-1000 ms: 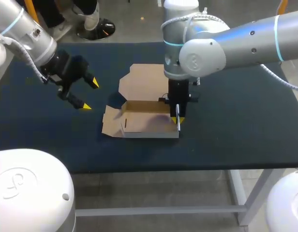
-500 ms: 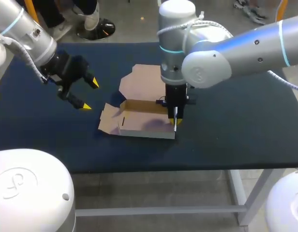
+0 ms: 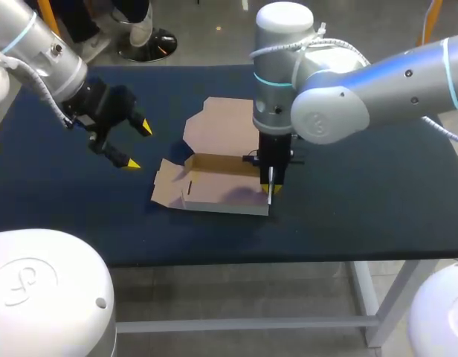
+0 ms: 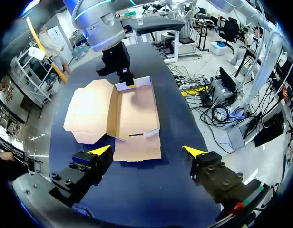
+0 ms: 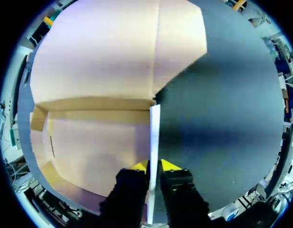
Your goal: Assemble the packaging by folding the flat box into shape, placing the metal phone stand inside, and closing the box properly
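Observation:
The brown cardboard box [image 3: 214, 192] lies on the dark table, its walls partly raised and its lid [image 3: 221, 126] flat behind it. My right gripper [image 3: 271, 190] comes straight down and is shut on the box's right side wall [image 5: 154, 128], one yellow tip on each face. In the right wrist view the gripper [image 5: 153, 165] pinches this thin white-edged wall, with the box floor [image 5: 94, 142] beside it. My left gripper [image 3: 138, 146] hangs open above the table, left of the box. From the left wrist, the gripper [image 4: 146, 150] has the box [image 4: 137, 107] ahead of it. No metal phone stand shows.
A loose side flap [image 3: 166, 186] sticks out flat at the box's left end. The dark table mat [image 3: 363, 186] stretches bare to the right of the box, and the table's front edge [image 3: 288, 256] runs close in front of it.
The right gripper, still pinching the side wall, has dragged the box a little to the left. The left arm has kept still.

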`<state>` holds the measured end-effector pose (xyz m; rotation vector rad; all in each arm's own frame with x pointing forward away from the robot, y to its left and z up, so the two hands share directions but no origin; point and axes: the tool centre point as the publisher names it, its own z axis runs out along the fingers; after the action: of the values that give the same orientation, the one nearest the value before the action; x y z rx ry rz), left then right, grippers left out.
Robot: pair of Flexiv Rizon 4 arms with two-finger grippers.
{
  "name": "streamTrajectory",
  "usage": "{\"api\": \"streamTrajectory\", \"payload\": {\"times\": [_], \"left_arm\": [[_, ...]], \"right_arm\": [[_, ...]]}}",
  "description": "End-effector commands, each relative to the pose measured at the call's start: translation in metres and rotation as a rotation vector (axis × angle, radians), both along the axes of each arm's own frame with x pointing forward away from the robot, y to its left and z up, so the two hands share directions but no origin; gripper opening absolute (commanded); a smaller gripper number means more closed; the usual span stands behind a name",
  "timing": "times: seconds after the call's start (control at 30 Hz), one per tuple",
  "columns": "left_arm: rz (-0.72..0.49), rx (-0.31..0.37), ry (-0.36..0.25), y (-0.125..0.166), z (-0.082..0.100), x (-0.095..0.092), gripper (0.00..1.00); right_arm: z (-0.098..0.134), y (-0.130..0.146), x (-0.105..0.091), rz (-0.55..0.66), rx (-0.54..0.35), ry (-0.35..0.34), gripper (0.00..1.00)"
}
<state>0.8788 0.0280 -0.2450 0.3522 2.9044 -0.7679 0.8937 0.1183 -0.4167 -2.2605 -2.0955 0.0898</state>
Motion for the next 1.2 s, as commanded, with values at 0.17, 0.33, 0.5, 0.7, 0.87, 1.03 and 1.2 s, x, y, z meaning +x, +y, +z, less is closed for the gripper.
{"api": "streamTrajectory", "payload": {"times": [0.17,0.33,0.5,0.7,0.87,1.03,1.2], "left_arm": [[0.001,0.005,0.000,0.000,0.001,-0.001,1.00],[0.001,0.005,0.000,0.000,0.001,-0.001,1.00],[0.001,0.005,0.000,0.000,0.001,-0.001,1.00],[0.001,0.005,0.000,0.000,0.001,-0.001,1.00],[0.001,0.005,0.000,0.000,0.001,-0.001,1.00],[0.001,0.005,0.000,0.000,0.001,-0.001,1.00],[0.001,0.005,0.000,0.000,0.001,-0.001,1.00]], "right_arm": [[0.001,0.002,0.000,0.029,0.031,0.026,0.00],[0.001,0.003,-0.002,0.039,0.021,0.033,0.00],[0.001,0.001,-0.001,0.052,-0.009,0.043,0.00],[-0.001,-0.001,0.000,0.054,-0.054,0.045,0.00],[-0.004,-0.004,0.002,0.042,-0.101,0.059,0.00],[-0.006,-0.009,0.004,0.007,-0.161,0.063,0.00],[-0.005,-0.017,0.005,-0.028,-0.217,0.057,0.00]]}}
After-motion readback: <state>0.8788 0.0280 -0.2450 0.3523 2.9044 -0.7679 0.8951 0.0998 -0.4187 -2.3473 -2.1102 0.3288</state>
